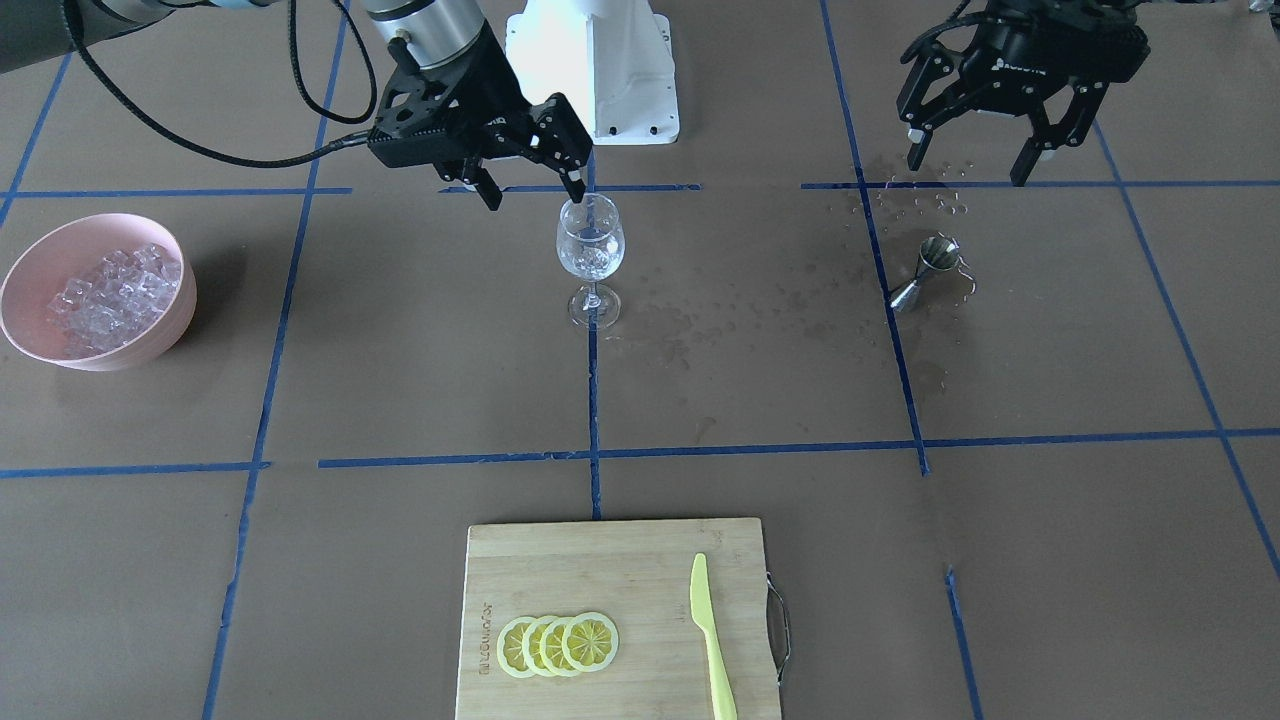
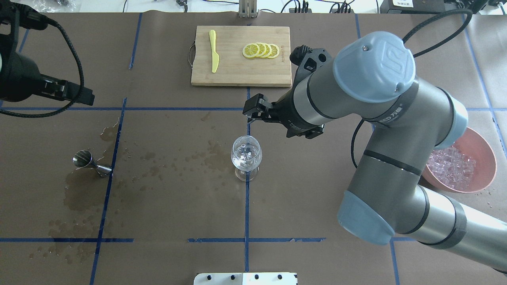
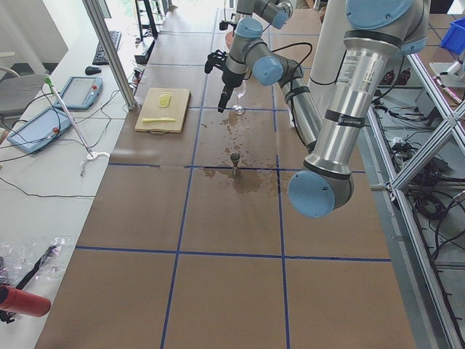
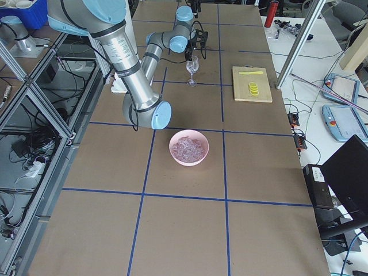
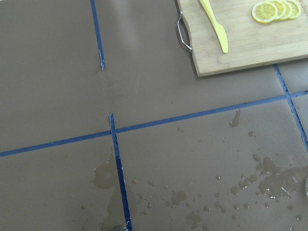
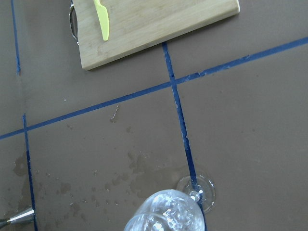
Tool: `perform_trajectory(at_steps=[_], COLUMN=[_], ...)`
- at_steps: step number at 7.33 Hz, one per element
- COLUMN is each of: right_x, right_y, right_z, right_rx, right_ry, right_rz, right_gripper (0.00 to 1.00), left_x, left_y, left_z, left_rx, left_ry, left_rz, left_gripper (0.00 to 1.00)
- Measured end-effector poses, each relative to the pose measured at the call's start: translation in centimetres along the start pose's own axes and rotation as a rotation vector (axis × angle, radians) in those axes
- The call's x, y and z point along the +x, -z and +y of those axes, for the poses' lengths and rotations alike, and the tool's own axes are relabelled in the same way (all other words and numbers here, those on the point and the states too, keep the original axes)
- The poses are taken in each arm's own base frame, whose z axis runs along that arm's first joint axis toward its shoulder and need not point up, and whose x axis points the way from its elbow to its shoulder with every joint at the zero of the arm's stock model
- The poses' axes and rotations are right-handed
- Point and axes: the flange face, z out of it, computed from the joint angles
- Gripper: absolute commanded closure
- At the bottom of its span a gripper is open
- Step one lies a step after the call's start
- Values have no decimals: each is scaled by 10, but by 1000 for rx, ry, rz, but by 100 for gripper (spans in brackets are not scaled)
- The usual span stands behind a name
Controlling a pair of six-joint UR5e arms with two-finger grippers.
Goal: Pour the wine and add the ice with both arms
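A clear stemmed wine glass [image 1: 590, 245] stands upright at the table's middle, with several clear ice cubes in its bowl [image 6: 166, 214]. I cannot tell whether wine is in it. My right gripper [image 1: 535, 197] is open and empty, hovering just above and behind the glass rim. The ice [image 1: 112, 290] is heaped in a pink bowl [image 1: 30, 330] on my right side [image 2: 485, 158]. My left gripper [image 1: 968, 168] is open and empty, raised above a steel jigger [image 1: 925, 272] that stands upright.
Wet splashes [image 2: 79, 194] spread around the jigger and toward the glass. A wooden cutting board [image 1: 620, 560] at the far edge holds lemon slices [image 1: 558, 643] and a yellow knife [image 1: 710, 630]. The white base block [image 1: 590, 60] stands behind the glass.
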Motion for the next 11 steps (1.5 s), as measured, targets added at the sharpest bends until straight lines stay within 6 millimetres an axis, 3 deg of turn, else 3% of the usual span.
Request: perform_trajectory(at_steps=[1, 3, 5, 6, 8, 11], right_x=[17, 67, 123, 161, 245, 390], right_y=[12, 36, 52, 58, 73, 120], right_z=[-26, -94, -163, -192, -233, -255], right_rx=[13, 37, 18, -7, -58, -149], right_ry=[25, 128, 262, 319, 389, 441], right_rz=[13, 103, 248, 312, 391, 402], right_gripper=[0, 0, 0, 0, 0, 0], left_x=[-23, -98, -184, -229, -322, -408], left_y=[3, 1, -21, -32, -47, -64], left_z=[-26, -80, -109, -114, -100, -32], left_rx=[-15, -21, -45, -69, -127, -206], left_ry=[-7, 42, 89, 62, 38, 18], left_rz=[15, 34, -13, -43, -81, -34], left_gripper=[0, 0, 0, 0, 0, 0])
